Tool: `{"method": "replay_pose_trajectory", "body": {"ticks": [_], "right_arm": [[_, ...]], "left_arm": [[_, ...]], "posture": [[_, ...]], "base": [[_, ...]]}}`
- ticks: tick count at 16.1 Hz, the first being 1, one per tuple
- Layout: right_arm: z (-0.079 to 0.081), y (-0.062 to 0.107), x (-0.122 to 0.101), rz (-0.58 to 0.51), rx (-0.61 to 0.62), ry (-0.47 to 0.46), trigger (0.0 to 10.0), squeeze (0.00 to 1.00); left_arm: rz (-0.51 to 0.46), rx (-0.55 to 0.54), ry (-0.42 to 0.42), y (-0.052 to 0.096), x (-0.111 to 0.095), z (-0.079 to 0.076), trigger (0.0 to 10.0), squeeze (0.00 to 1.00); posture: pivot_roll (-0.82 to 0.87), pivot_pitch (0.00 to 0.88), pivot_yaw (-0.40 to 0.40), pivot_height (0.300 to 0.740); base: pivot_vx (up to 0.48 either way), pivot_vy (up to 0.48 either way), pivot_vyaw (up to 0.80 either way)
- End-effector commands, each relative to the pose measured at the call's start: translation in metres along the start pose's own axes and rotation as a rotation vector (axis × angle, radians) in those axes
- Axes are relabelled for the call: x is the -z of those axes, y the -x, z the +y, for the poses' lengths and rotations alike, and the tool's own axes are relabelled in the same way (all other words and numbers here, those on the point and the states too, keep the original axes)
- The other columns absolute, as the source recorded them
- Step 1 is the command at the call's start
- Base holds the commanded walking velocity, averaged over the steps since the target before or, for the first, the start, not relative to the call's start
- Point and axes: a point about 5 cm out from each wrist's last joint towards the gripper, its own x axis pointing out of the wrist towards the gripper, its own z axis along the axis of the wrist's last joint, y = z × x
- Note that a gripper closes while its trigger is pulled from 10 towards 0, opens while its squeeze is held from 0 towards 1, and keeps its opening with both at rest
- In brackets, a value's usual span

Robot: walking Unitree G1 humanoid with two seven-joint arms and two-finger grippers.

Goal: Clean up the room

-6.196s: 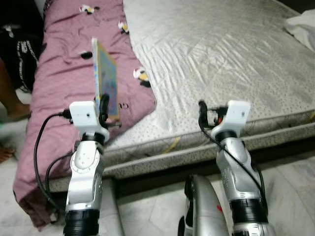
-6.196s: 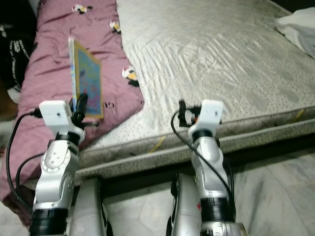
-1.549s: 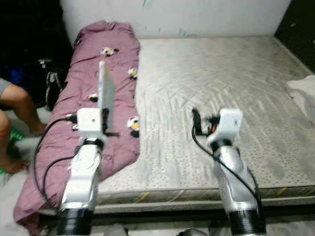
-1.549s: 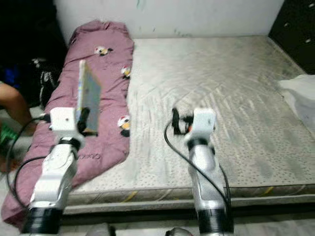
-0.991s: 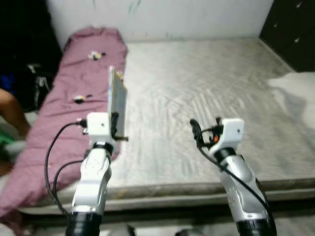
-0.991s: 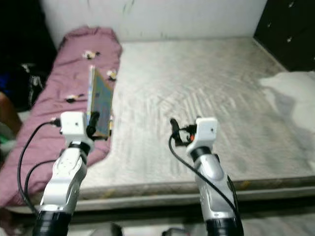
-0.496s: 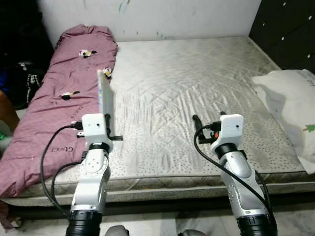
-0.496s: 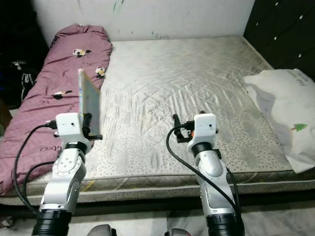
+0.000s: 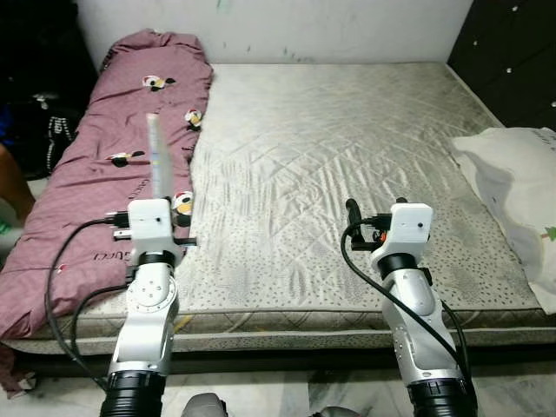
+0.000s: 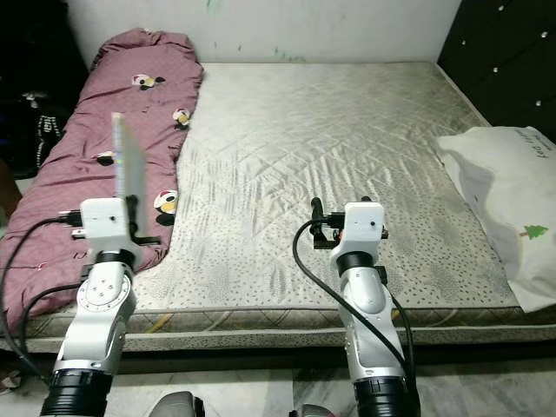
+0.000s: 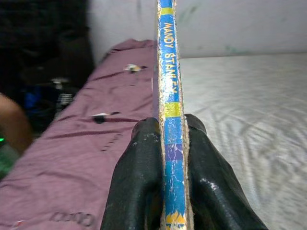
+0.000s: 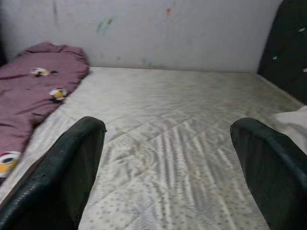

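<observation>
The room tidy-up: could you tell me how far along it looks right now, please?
Done: the middle of the mattress looks bare. In hand: the left gripper is shut on a thin book, held upright at the bed's near edge; the right gripper hangs open, holding nothing. Left: the book has no resting place yet, the purple blanket lies rumpled along the left side, and a white pillow sits at the right edge.

Arms: my two are silver, jointed, with black cuffs near the base.
Wrists: each carries a white boxy camera block.
Cables: black leads loop from each block down my forearms.
Left gripper (image 11: 163,191): my fingers are black, rubbery, scuffed pale.
Right gripper (image 12: 177,167): fingers black, long, rounded.
</observation>
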Motion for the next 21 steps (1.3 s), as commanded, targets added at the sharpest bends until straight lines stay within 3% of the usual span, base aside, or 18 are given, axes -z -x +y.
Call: {"method": "replay_pose_trajectory", "body": {"ticks": [1, 7, 9, 12, 21], "right_arm": [[-0.0028, -0.0025, -0.0043, -0.012, 0.028, 0.017, 10.0, 0.00], [-0.0042, -0.0044, -0.0061, -0.035, 0.066, 0.055, 10.0, 0.00], [-0.0053, -0.0041, -0.0062, -0.036, 0.077, 0.005, 10.0, 0.00], [-0.0056, -0.0044, -0.0053, -0.032, 0.079, 0.003, 10.0, 0.00], [-0.0041, -0.0062, -0.0039, -0.028, 0.063, 0.007, 10.0, 0.00]], "left_arm": [[-0.050, 0.028, -0.004, 0.0017, -0.0079, -0.0004, 10.0, 0.00], [-0.034, 0.067, 0.007, 0.0037, -0.0041, -0.0018, 10.0, 0.00], [-0.043, 0.077, 0.006, 0.0033, -0.0059, -0.0026, 10.0, 0.00], [-0.050, 0.111, 0.017, 0.0029, -0.0072, -0.0056, 10.0, 0.00], [-0.046, 0.110, 0.035, 0.0020, -0.0072, -0.0070, 10.0, 0.00]], "posture": [[-0.02, 0.000, 0.024, 0.740], [-0.02, 0.000, 0.026, 0.740], [-0.02, 0.000, 0.025, 0.740], [-0.02, 0.000, 0.021, 0.740], [-0.02, 0.000, 0.017, 0.740]], "base": [[0.000, 0.000, 0.61], [0.000, 0.000, 0.77], [0.000, 0.000, 0.00], [0.000, 0.000, 0.00], [0.000, -0.330, 0.00]]}}
